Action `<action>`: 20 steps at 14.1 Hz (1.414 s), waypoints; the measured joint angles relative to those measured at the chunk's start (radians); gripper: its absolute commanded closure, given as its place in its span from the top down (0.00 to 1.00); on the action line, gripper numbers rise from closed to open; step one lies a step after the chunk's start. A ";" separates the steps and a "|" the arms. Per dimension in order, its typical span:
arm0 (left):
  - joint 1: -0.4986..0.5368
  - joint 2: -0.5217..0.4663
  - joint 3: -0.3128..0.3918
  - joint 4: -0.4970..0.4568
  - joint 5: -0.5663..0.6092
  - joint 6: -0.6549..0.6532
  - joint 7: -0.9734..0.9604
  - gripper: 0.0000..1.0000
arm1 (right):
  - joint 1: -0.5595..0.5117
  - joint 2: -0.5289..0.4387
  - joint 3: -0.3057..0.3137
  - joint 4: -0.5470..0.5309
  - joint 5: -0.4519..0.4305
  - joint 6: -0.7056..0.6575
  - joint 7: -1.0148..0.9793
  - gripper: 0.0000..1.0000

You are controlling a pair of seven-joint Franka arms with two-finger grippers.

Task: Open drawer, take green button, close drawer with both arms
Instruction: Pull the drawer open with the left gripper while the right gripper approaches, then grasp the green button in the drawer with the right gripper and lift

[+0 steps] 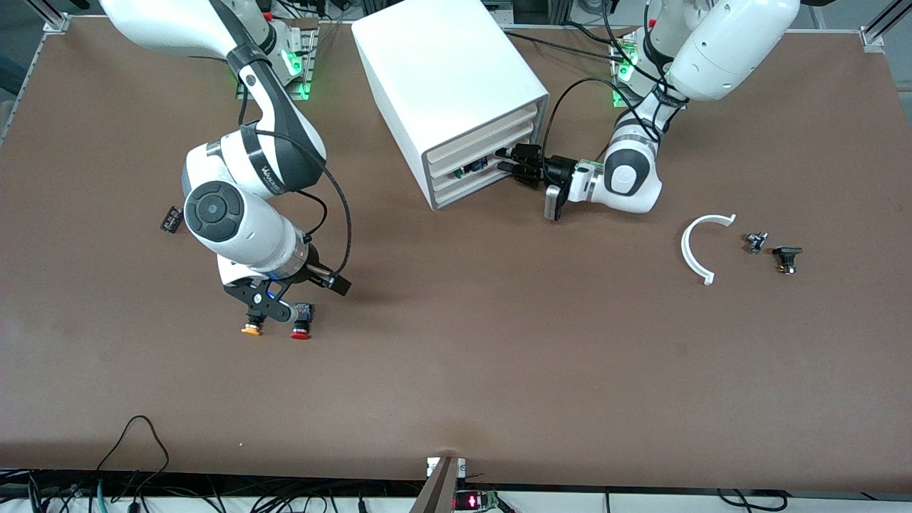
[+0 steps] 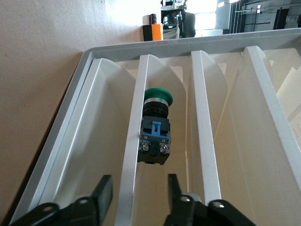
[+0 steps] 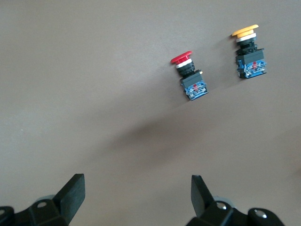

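Observation:
The white cabinet (image 1: 445,78) stands near the robots' bases. In the left wrist view the green-capped button (image 2: 155,127) lies in the drawer (image 2: 136,117), between two white ribs. A bit of the button (image 1: 472,169) shows in a dark slot, third of the four drawers (image 1: 456,179) from the top. My left gripper (image 1: 514,165) is at the cabinet's front, open, with fingers (image 2: 103,193) astride one rib and short of the button. My right gripper (image 1: 274,315) hangs open over bare table, holding nothing.
A red-capped button (image 1: 301,331) and an orange-capped one (image 1: 250,328) lie under the right gripper. A small black part (image 1: 172,219) lies beside that arm. Toward the left arm's end lie a white curved strip (image 1: 695,246) and two small parts (image 1: 755,242) (image 1: 787,256).

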 measured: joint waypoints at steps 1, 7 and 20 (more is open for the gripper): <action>0.000 0.003 0.000 -0.001 0.000 0.000 0.000 0.09 | 0.005 0.007 0.000 0.013 0.000 0.000 0.013 1.00; 0.007 0.027 0.003 0.001 -0.001 0.002 0.005 0.00 | 0.051 0.072 0.000 0.123 0.000 -0.016 0.109 1.00; 0.070 0.053 0.105 0.254 0.191 -0.002 -0.222 0.00 | 0.194 0.264 0.002 0.402 0.000 -0.014 0.425 1.00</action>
